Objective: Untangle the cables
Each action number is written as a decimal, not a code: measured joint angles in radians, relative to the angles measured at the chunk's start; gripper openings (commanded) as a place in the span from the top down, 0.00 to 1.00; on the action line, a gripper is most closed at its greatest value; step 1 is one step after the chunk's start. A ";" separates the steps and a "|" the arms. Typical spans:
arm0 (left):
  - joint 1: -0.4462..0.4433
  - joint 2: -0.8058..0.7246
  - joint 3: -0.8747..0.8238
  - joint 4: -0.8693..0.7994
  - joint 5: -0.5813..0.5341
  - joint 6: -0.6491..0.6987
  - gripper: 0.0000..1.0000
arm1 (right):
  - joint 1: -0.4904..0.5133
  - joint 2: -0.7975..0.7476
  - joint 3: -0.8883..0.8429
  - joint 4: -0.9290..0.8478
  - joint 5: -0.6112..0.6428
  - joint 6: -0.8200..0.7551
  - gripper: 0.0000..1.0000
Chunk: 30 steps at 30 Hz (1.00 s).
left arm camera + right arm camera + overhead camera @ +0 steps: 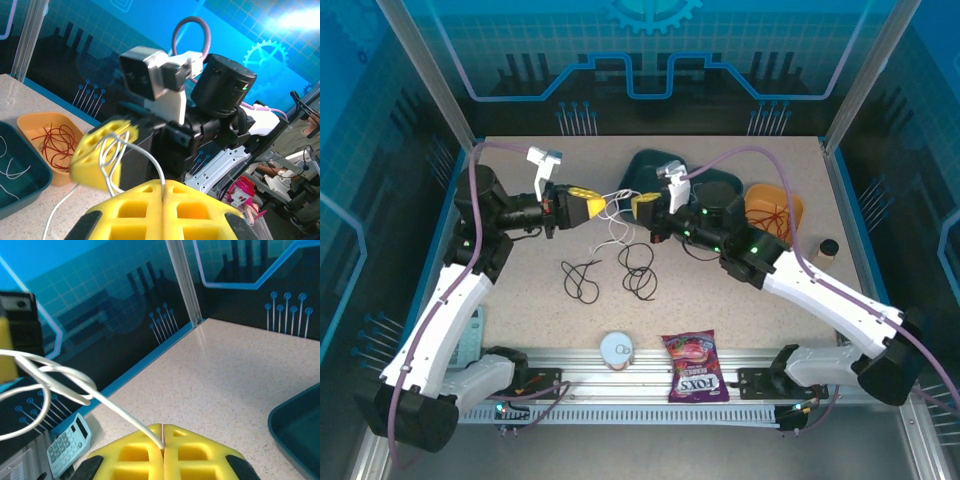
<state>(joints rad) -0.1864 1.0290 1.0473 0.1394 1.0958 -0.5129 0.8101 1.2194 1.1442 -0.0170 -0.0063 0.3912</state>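
Left fingers [145, 189] and right fingers [145, 434] are both pinched shut on the white cable [120, 413]

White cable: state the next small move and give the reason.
Probably ease the grippers apart. The left gripper and right gripper are both shut on the white cable, close together, with its loops sagging between them; a gentle pull should open those loops.
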 measured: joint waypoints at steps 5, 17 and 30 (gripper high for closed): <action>-0.007 0.001 0.000 -0.016 0.000 0.015 0.92 | -0.002 -0.036 0.002 0.000 0.000 0.000 1.00; -0.013 0.012 0.032 -0.228 -0.062 0.148 0.89 | -0.001 -0.034 0.005 -0.056 0.020 0.000 1.00; -0.015 0.085 0.084 -0.428 -0.291 0.237 0.01 | -0.015 -0.040 0.108 -0.254 0.223 0.014 1.00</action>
<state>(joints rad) -0.2012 1.1137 1.1313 -0.2882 0.8043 -0.2764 0.7952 1.1790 1.2522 -0.2714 0.2165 0.4057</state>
